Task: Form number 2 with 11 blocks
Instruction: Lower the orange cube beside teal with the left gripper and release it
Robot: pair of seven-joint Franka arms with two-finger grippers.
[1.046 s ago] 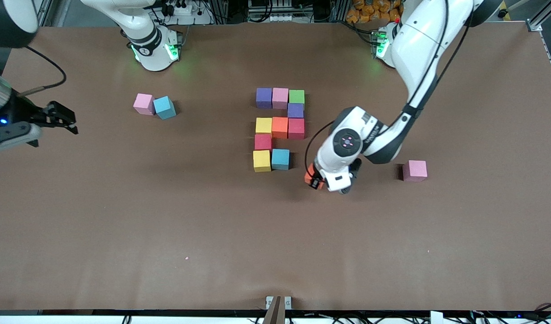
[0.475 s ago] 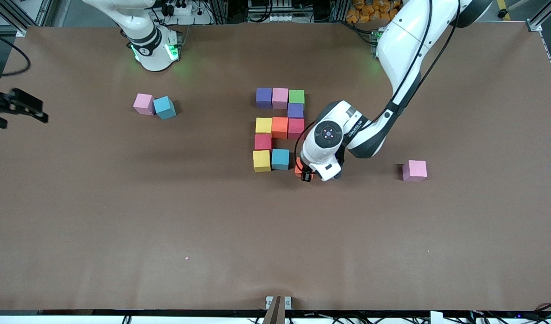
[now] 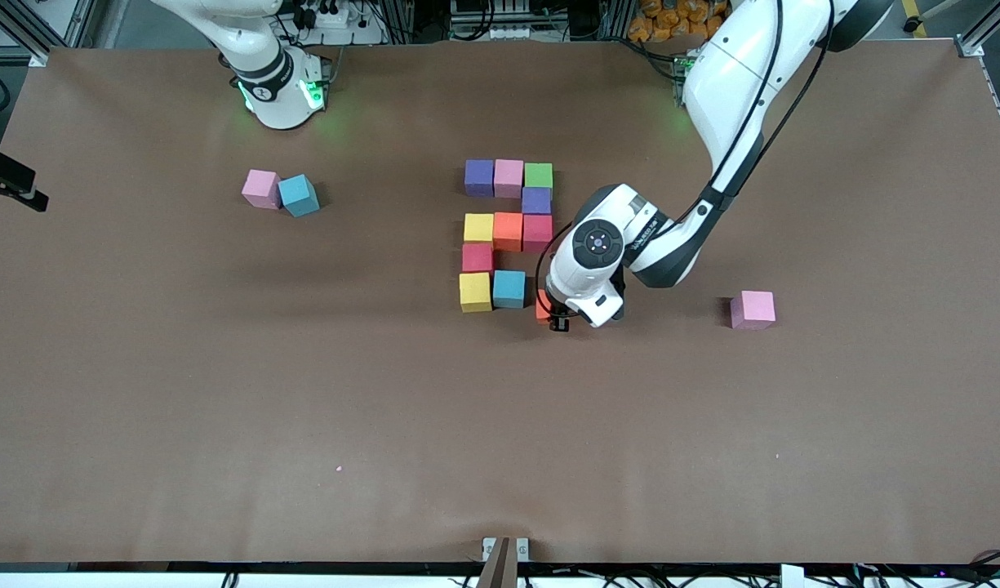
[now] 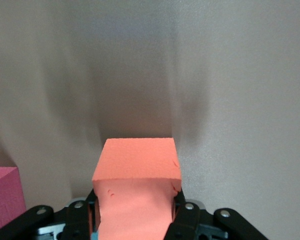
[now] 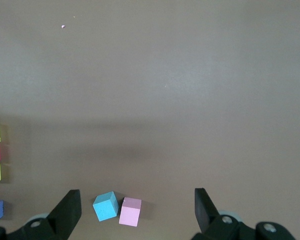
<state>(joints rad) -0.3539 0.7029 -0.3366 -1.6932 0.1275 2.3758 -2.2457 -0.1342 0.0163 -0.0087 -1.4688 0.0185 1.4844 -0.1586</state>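
white rounded arms (image 3: 736, 90); black cables; green-lit bases; black claws.

- Your left gripper (image 3: 555, 317) sits at frame centre, clamped on an orange block (image 3: 542, 305) just beside the light blue block (image 3: 508, 288).
- The number 2 (image 3: 508, 233) lies above it, ten cubes placed.
- A pink block (image 3: 753, 309) sits centre-right; a pink and blue pair (image 3: 280, 192) sits upper left.
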